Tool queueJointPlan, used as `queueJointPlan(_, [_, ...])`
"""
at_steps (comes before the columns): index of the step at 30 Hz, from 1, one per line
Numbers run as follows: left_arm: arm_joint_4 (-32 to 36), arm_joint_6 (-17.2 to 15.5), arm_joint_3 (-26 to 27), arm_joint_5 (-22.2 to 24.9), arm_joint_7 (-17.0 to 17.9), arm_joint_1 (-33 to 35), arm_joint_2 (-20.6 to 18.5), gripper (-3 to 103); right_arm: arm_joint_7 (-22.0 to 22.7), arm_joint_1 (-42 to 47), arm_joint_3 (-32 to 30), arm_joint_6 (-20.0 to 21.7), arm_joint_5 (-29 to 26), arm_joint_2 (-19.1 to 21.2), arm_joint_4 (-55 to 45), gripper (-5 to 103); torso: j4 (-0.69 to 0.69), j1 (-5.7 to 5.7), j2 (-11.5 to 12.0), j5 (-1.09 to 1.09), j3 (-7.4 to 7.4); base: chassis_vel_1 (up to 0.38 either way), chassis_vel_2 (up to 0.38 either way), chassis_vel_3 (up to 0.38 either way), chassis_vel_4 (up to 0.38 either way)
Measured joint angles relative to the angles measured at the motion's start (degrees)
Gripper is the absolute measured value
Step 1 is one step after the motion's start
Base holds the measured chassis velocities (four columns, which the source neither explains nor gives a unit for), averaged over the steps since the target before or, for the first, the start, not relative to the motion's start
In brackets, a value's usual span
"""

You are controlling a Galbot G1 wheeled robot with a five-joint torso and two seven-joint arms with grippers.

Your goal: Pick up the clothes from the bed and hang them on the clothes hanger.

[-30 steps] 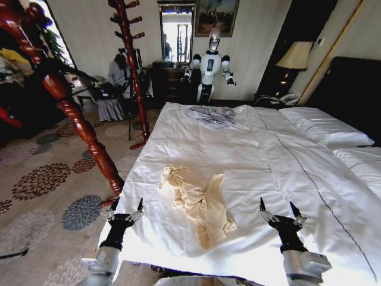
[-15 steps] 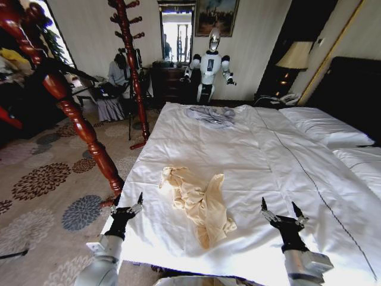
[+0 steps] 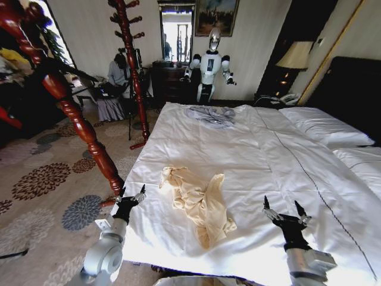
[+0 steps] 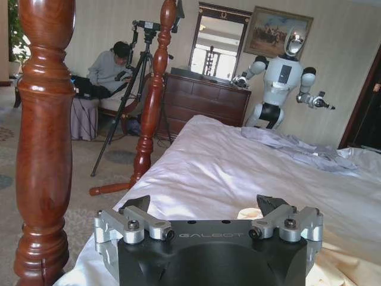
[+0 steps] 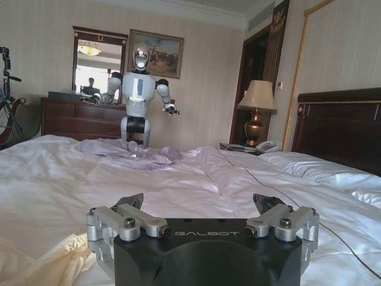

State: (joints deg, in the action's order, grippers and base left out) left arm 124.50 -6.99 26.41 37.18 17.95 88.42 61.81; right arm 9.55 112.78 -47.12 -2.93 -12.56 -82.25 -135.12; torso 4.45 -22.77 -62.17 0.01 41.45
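The clothes (image 3: 199, 205), a crumpled cream-yellow T-shirt, lie on the white bed (image 3: 244, 155) near its foot, between my two arms. My left gripper (image 3: 132, 193) is open at the bed's left edge, a hand's width left of the shirt. In the left wrist view that gripper (image 4: 203, 205) is open, with a bit of the shirt (image 4: 250, 213) just beyond it. My right gripper (image 3: 281, 205) hovers open over the duvet to the right of the shirt; the right wrist view shows it (image 5: 198, 202) with cream cloth (image 5: 41, 259) off to one side. A slim dark bar (image 3: 71, 71) on the near stand may be the clothes hanger.
A reddish-brown wooden coat stand (image 3: 83, 128) rises close by my left arm, and a second one (image 3: 134, 65) stands farther back. A grey garment (image 3: 211, 114) lies at the bed's far end, pillows (image 3: 324, 125) at the right. A white humanoid robot (image 3: 208, 65) stands by the far wall.
My left gripper has moved forward along the bed's left edge, closer to the shirt. My right gripper has barely shifted. The shirt lies as before.
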Motion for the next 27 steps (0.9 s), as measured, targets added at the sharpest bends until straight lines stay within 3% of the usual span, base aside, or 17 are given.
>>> queueJointPlan(11, [-5.8,-1.8,-5.0,3.4,0.7,-7.6,-1.7,100,-0.1,-0.5,-0.5,-0.2,0.1,-0.2,0.4,100,0.01,0.00,0.0,-0.01,0.00,0.000,0.000,0.000,0.000])
queueJointPlan(13, [-7.1,-2.7,-6.2,6.9,1.2,-10.6,-2.3,99,-0.1,-0.3,-0.5,-0.2,0.2,-0.2,0.4,100,0.02,0.00,0.0,0.00,0.00,0.000,0.000,0.000,0.000])
queueJointPlan(27, [-15.4,-4.3,-10.5,14.6,0.6,-21.4,-2.7,99,-0.2,0.9,-0.9,-0.4,0.5,-0.3,-0.2,100,0.01,0.00,0.0,-0.01,0.00,0.000,0.000,0.000,0.000])
